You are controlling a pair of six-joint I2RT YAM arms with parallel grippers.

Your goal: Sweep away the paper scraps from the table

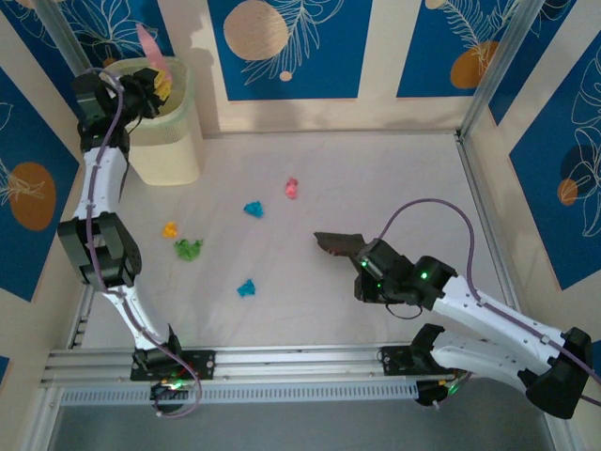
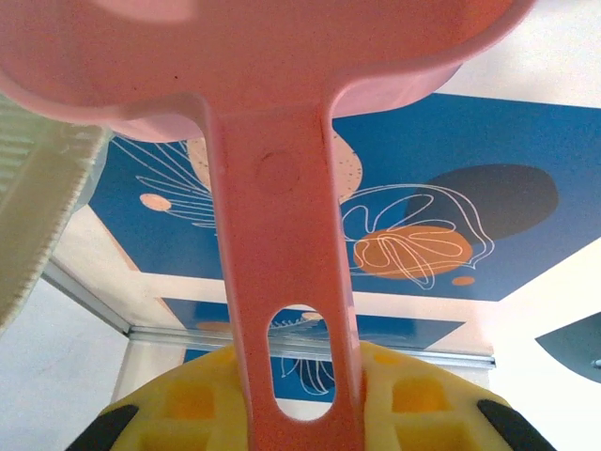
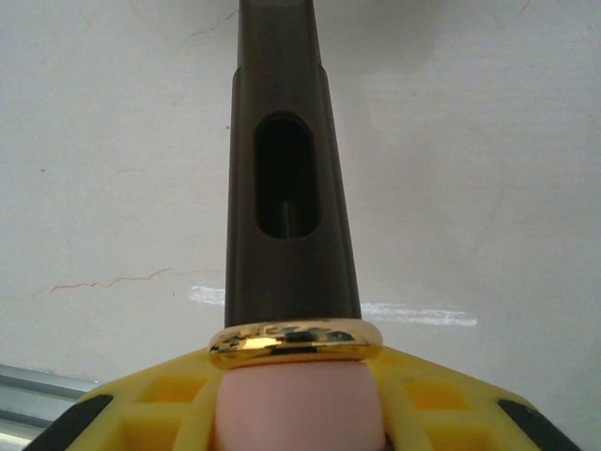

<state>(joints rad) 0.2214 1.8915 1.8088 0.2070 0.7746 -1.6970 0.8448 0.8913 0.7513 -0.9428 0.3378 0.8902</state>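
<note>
Pale table (image 1: 394,178): paper scraps (image 1: 254,209) are lying scattered mid-table.
They're looking feather-light, so I'm brushing, not pinching; right gripper (image 1: 362,255) is clamping the dark brush (image 1: 336,242) nearby, left gripper (image 1: 148,92) is clamping the pink dustpan (image 2: 282,235) by the bin (image 1: 174,141).

In the left wrist view the pink plastic dustpan (image 2: 282,56) runs off the top edge, and its handle end is cut off at the bottom between the yellow fingers of the left end effector (image 2: 300,418). From above, it shows nearly edge-on over the open top of the pale ribbed plastic bin (image 1: 174,141). The dark slotted brush handle (image 3: 286,169) is cut by the right wrist view's top edge.
</note>
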